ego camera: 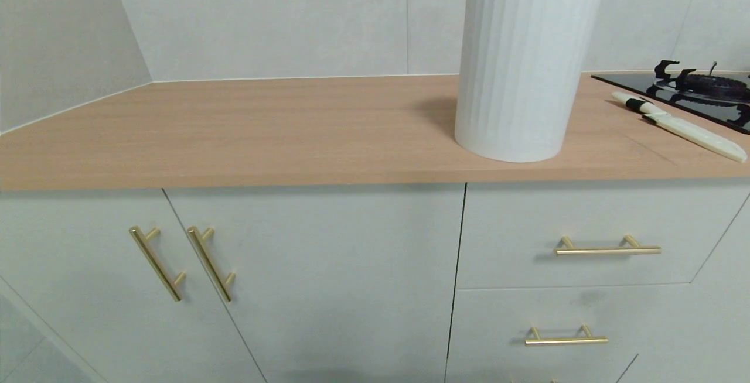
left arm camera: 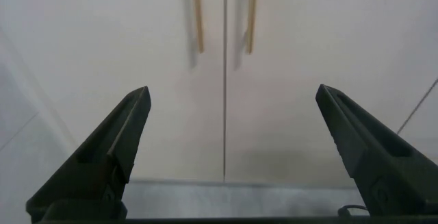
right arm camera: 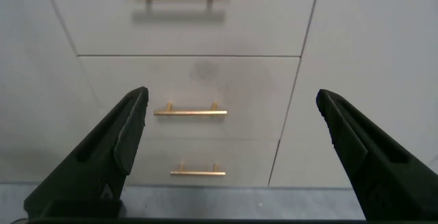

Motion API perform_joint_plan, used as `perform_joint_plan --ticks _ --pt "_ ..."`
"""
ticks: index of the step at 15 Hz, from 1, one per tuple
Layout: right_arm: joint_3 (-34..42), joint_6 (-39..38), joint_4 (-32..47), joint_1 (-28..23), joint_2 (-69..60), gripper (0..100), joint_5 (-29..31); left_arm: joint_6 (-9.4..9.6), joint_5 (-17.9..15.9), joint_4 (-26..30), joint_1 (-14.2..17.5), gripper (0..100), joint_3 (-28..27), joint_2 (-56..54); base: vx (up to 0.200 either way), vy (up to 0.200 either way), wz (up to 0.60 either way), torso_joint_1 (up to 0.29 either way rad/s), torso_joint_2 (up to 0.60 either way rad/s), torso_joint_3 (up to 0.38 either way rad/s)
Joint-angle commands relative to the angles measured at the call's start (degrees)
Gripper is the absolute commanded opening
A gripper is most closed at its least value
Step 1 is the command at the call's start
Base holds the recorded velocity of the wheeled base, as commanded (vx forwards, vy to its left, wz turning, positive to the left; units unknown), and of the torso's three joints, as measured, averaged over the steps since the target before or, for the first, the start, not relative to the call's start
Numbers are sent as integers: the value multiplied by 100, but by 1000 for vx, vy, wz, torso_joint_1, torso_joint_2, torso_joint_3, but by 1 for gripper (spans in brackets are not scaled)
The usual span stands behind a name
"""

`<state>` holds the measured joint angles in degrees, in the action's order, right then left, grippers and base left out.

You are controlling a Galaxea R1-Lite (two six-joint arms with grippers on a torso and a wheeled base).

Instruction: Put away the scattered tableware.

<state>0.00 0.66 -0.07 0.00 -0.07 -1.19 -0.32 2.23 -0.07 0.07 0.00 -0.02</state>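
A tall white ribbed container (ego camera: 524,67) stands upright on the wooden countertop (ego camera: 246,131), right of centre. A white knife with a black band (ego camera: 679,125) lies flat on the counter to its right, beside the stove. My left gripper (left arm camera: 229,101) is open, low in front of the cabinet doors with nothing between its fingers. My right gripper (right arm camera: 229,104) is also open and holds nothing, facing the drawer fronts below the counter.
A black gas hob (ego camera: 697,93) sits at the counter's far right. Below the counter are two cabinet doors with gold handles (ego camera: 155,263) and drawers with gold handles (ego camera: 606,248). Tiled walls close the back and left.
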Motion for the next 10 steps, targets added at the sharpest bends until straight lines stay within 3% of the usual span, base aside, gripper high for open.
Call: perform_joint_plan --ticks 1,10 --pt "0 4 -1 0 7 100 -4 -3 -3 -1 1 100 0 2 0 0 0 0 0 0" --pt "0 4 -1 0 7 100 -4 -12 5 -1 1 100 0 2 0 0 0 0 0 0"
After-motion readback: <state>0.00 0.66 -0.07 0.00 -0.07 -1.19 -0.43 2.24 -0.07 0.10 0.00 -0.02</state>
